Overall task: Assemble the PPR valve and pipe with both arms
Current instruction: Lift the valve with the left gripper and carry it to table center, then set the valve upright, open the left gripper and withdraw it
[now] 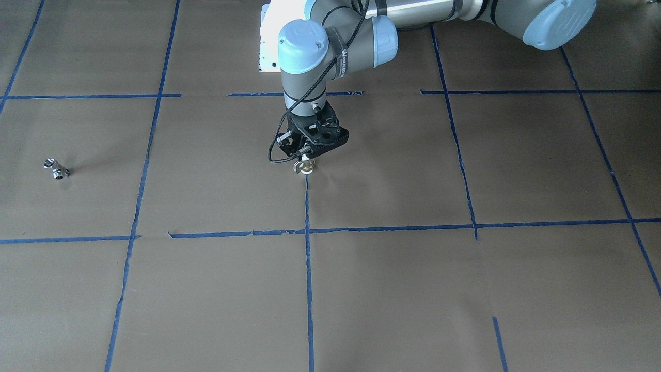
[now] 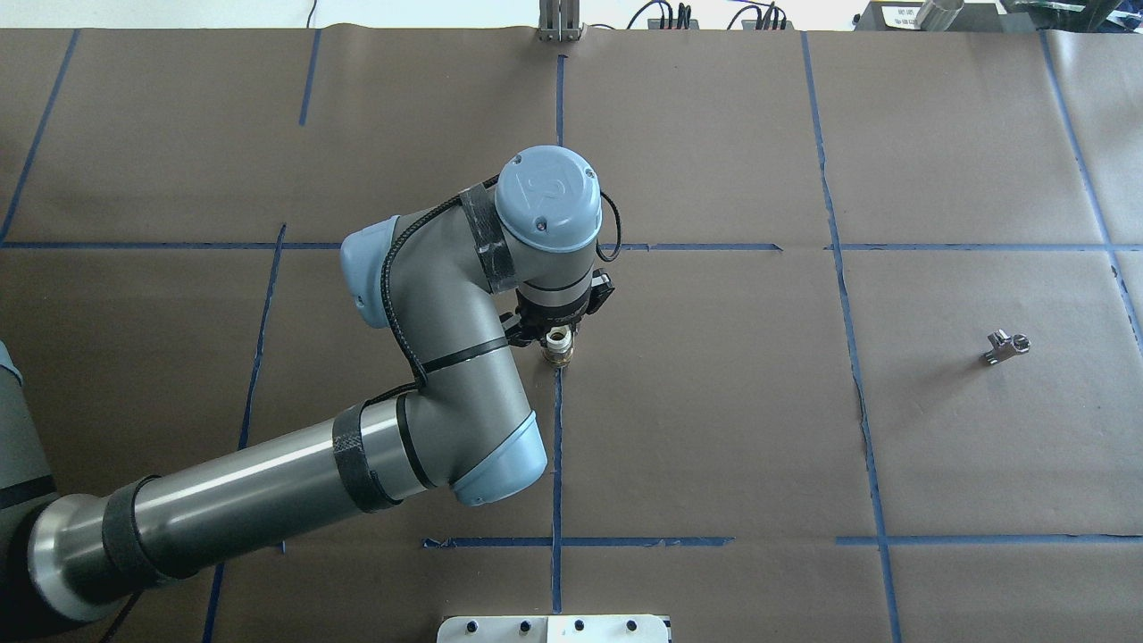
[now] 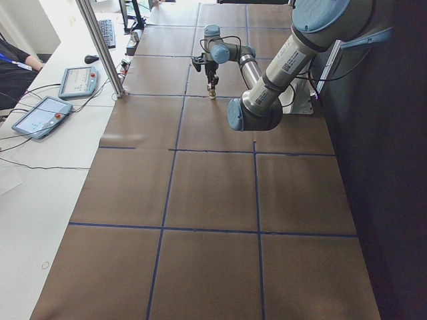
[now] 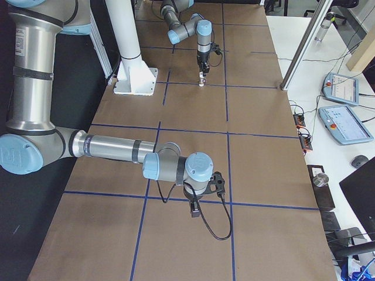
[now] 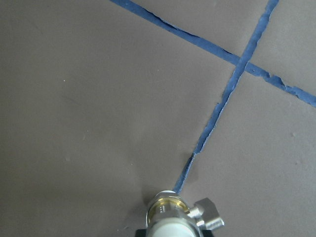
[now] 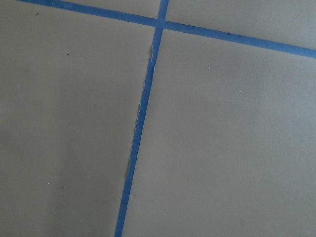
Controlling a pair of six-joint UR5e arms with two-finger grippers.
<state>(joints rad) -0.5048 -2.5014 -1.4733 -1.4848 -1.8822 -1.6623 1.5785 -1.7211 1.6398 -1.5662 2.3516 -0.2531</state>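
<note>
The PPR valve (image 1: 305, 166), white with a brass band and a small side lever, stands upright under my left gripper (image 1: 308, 157), which is opening around its white top end, at the table's middle over a blue tape line. It also shows in the overhead view (image 2: 559, 348) and the left wrist view (image 5: 170, 217). It rests on the paper. The pipe (image 2: 1006, 346), a small chrome fitting, lies alone on the paper far to the robot's right; it also shows in the front-facing view (image 1: 57, 169). My right gripper (image 4: 195, 208) hovers low over a tape crossing; I cannot tell whether it is open or shut.
Brown paper with a blue tape grid (image 2: 557, 446) covers the table. A white base plate (image 2: 554, 628) sits at the robot's edge. An aluminium post (image 3: 100, 47) and operator tablets (image 3: 40, 113) stand beyond the far edge.
</note>
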